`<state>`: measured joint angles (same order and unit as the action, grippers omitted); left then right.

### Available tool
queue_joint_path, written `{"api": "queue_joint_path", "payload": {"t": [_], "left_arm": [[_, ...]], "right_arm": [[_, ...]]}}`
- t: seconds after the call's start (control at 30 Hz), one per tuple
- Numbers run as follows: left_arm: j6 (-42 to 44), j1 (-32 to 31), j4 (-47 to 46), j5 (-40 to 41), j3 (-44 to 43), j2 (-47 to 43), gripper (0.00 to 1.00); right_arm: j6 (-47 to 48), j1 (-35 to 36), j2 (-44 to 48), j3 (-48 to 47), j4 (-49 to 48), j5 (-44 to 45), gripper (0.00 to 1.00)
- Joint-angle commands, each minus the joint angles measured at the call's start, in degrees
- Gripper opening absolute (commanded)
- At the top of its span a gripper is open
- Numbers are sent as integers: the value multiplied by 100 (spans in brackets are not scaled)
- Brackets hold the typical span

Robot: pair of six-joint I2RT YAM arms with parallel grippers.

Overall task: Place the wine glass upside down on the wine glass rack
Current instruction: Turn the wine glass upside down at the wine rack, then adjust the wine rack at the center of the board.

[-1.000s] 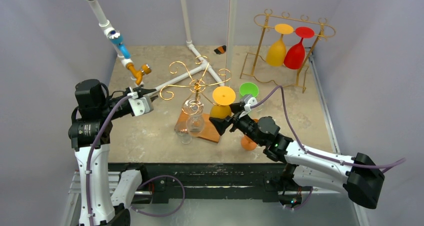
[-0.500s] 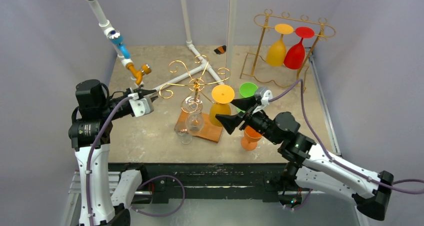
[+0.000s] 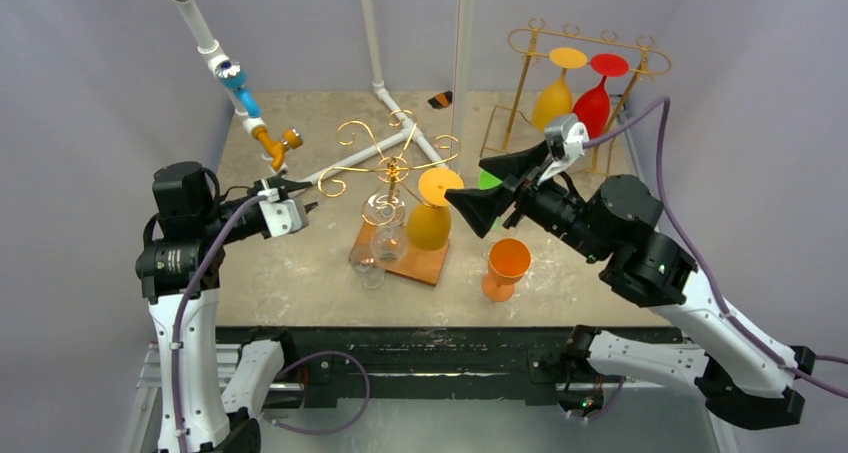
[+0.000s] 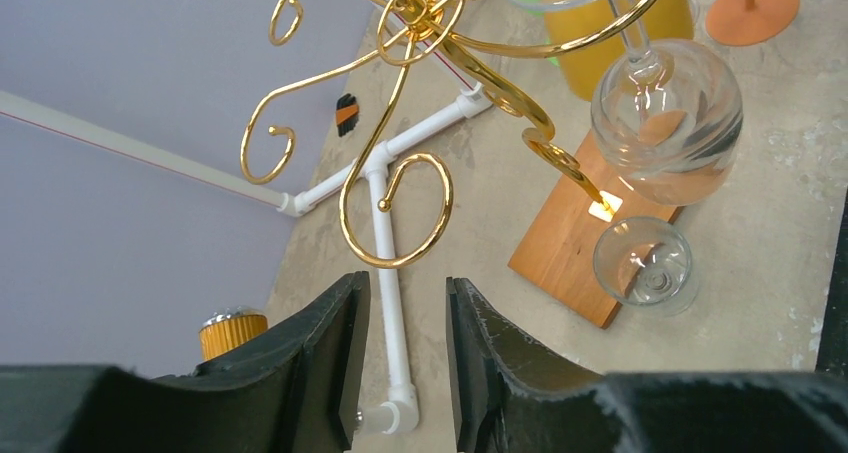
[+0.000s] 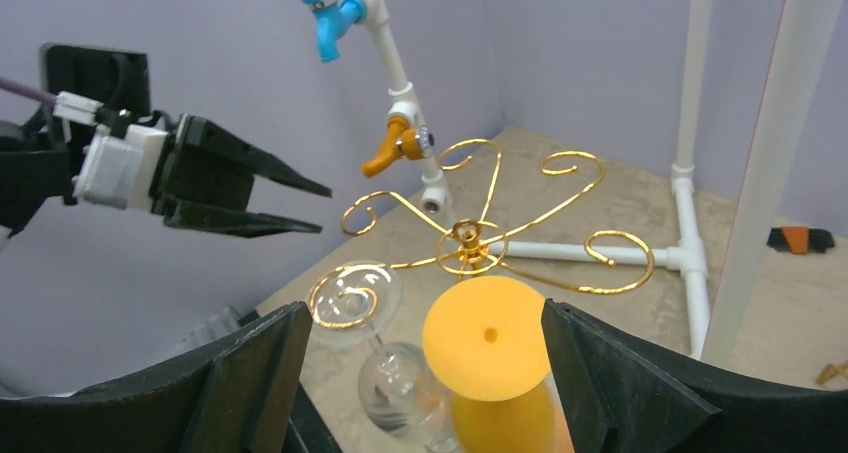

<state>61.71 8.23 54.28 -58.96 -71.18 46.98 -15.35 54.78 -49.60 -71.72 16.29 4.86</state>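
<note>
Standing here, I see the right tool [image 3: 466,181] raised over the bench [image 3: 300,263], its jaws spread wide and holding nothing. The yellow wine glass [image 3: 430,225] is at its 9 o'clock, just beside the lower fingertip but apart from it. It is bowl down and foot up, and appears to hang from an arm of the gold scroll rack [image 3: 392,163]. Its long axis is near upright with a slight lean, though I cannot tell how firmly the foot is seated.

The left tool [image 3: 308,197] waits at the rack's 9 o'clock, well apart from the glass, jaws a little apart and empty. The right arm is plainly the nearer.

An orange glass [image 3: 506,261] stands upright on the bench at the right tool's 5 o'clock. If that one goes next, I'd judge the tool must come down toward the near edge and meet an upright stem.
</note>
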Motion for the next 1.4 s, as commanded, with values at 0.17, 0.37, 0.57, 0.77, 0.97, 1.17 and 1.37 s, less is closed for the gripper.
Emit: {"api": "queue_joint_path", "payload": {"t": [0.17, 0.37, 0.57, 0.77, 0.97, 1.17, 1.37], "left_arm": [[295, 26, 378, -262, -329, -112, 41], [-187, 29, -93, -454, -258, -136, 38], [-595, 29, -776, -528, 44, -180, 32], [-569, 23, -897, -567, 222, -131, 29], [-459, 15, -1003, -555, 340, -52, 28], [-366, 10, -1009, -586, 324, 43, 27], [-410, -50, -1203, -567, 356, 202, 26]], "right_arm": [[598, -217, -1165, -1056, 613, 976, 95], [776, -569, -1685, -1447, 595, 1101, 92], [736, -1154, -2095, -1704, 501, 554, 88], [659, -1402, -2410, -1723, 480, -122, 83], [544, -1466, -2621, -1686, 463, -367, 77], [507, -1627, -2785, -1665, 441, -372, 68], [476, -1789, -2779, -1602, 458, -467, 59]]}}
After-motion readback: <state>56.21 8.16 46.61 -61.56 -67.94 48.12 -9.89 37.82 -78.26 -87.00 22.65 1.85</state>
